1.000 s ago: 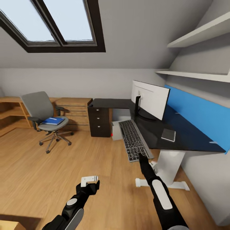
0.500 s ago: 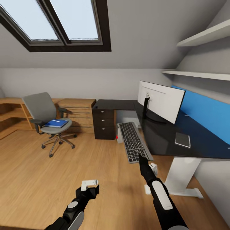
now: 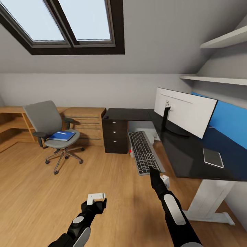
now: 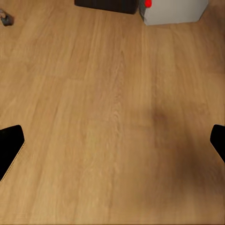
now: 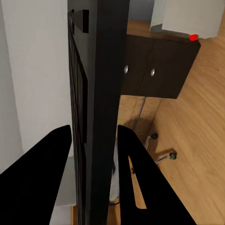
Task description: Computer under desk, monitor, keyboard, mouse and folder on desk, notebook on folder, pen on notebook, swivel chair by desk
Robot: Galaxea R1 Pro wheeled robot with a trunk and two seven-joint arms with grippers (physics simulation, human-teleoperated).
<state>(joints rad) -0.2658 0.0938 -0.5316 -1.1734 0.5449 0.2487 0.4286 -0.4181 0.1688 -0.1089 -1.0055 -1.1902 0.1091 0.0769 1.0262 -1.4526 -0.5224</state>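
1. No brand, label or writing can be read on any object.
2. The room has a wooden floor [image 3: 41,185], a skylight [image 3: 65,24], white wall shelves [image 3: 223,41] and a light wooden dresser [image 3: 85,121].
3. The right claw [image 3: 151,168] is clenched on the near end of the keyboard [image 3: 144,151], holding it in the air beside the desk [image 3: 185,154].
4. The left claw [image 3: 96,197] is released and holds nothing, low above the floor.
5. The monitor [image 3: 187,115] and the notebook [image 3: 213,157] are on the desk; the computer [image 4: 173,10] stands on the floor by the drawer unit [image 3: 116,134].
6. The folder [image 3: 62,136] lies on the swivel chair [image 3: 51,128], well apart from both claws.
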